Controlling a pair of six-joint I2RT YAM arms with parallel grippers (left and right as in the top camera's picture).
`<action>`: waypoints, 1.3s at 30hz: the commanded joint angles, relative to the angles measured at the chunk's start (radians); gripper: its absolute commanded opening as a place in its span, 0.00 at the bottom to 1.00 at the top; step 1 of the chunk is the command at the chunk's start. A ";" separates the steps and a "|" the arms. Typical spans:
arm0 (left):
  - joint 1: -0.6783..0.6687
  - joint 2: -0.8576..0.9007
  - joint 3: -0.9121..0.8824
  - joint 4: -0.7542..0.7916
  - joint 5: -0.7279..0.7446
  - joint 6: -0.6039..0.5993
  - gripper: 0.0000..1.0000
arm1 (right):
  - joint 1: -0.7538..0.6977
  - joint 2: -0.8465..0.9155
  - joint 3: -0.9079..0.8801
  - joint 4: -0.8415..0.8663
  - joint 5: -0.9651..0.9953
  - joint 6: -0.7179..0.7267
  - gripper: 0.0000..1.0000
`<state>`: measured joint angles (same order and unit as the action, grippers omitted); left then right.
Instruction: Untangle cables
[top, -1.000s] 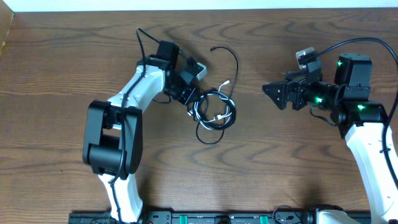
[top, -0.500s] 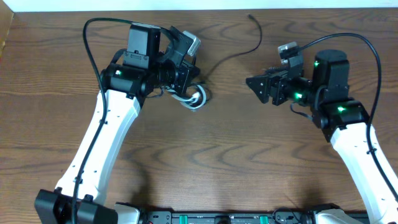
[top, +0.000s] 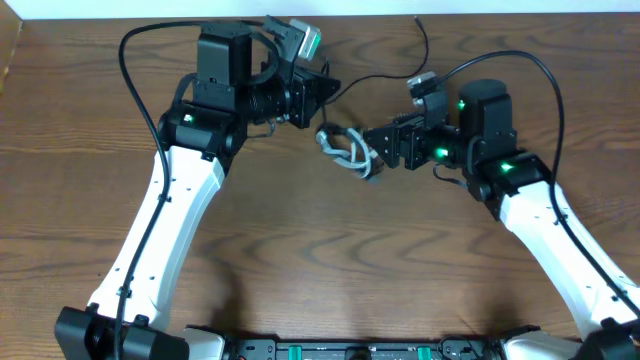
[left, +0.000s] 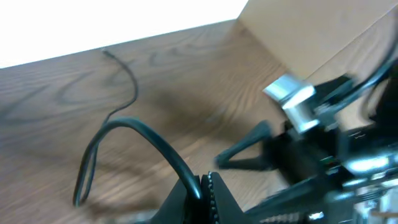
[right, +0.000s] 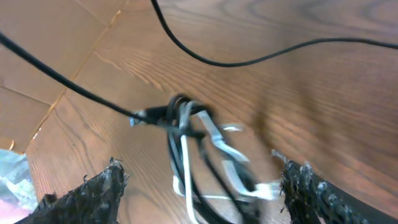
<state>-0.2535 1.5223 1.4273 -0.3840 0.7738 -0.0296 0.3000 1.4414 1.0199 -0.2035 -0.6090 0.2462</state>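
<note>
A tangle of black and white cables hangs from my left gripper above the wooden table between the two arms. My left gripper is shut on one black cable, which runs from its jaws up to the table's far edge. In the left wrist view the jaws pinch that cable, which arcs away to the left. My right gripper is open with its fingers on either side of the tangle. In the right wrist view the tangle sits between the open fingers.
The table's far edge runs just behind both grippers. A lighter brown board stands at the far left corner. The arms' own thick black wires loop above them.
My left gripper has moved up and to the right, pulling a black cable. The tangle has shifted right. My right gripper has moved left onto the tangle.
</note>
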 joint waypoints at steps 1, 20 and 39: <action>0.000 -0.025 0.019 0.035 0.057 -0.100 0.07 | 0.006 0.030 0.010 0.010 0.004 0.008 0.82; 0.000 -0.055 0.019 0.103 0.143 -0.172 0.07 | 0.093 0.181 0.010 0.150 -0.103 -0.105 0.89; 0.000 -0.056 0.019 0.132 0.142 -0.212 0.07 | 0.104 0.249 0.010 0.200 -0.134 -0.030 0.39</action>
<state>-0.2535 1.4918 1.4273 -0.2611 0.8928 -0.2348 0.4007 1.6932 1.0199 -0.0090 -0.7227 0.1768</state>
